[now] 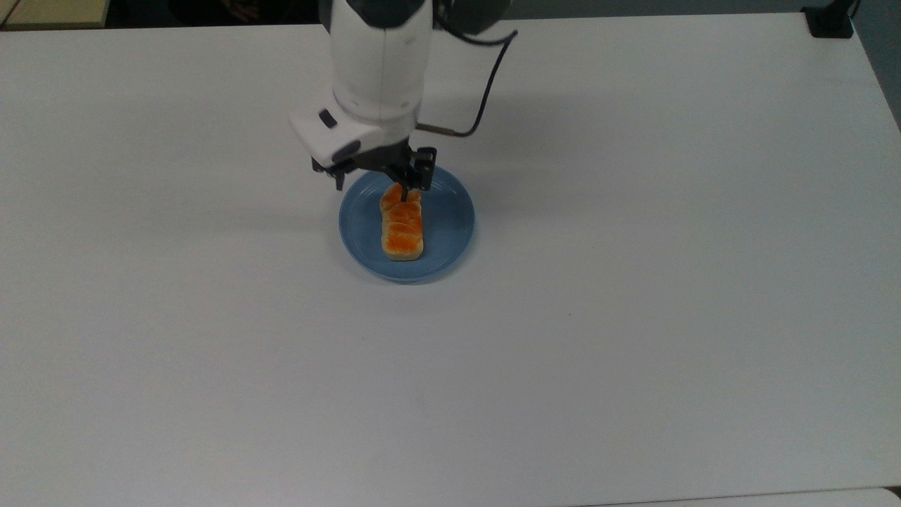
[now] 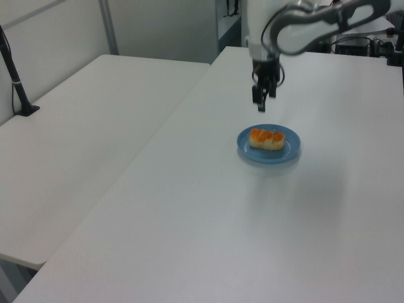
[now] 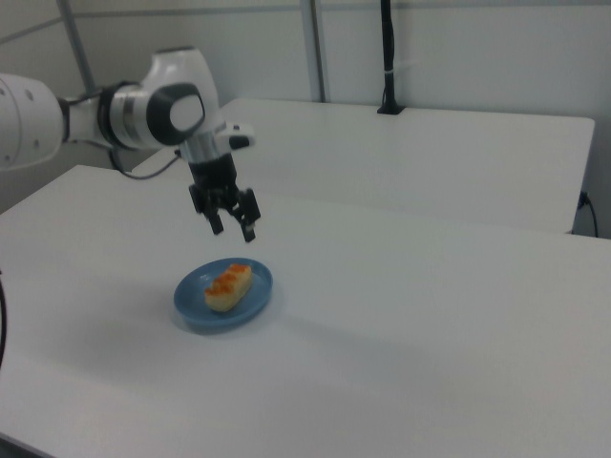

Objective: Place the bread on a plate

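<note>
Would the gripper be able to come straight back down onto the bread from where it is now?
Probably yes. The gripper hangs open above the bread, which lies flat on the plate. Nothing stands between them, and the table around the plate is bare.

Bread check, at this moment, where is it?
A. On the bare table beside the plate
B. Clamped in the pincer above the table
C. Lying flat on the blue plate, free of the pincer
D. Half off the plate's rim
C: the bread lies flat inside the plate, while the pincer hangs open above it with clear air between, as the left view also shows.
</note>
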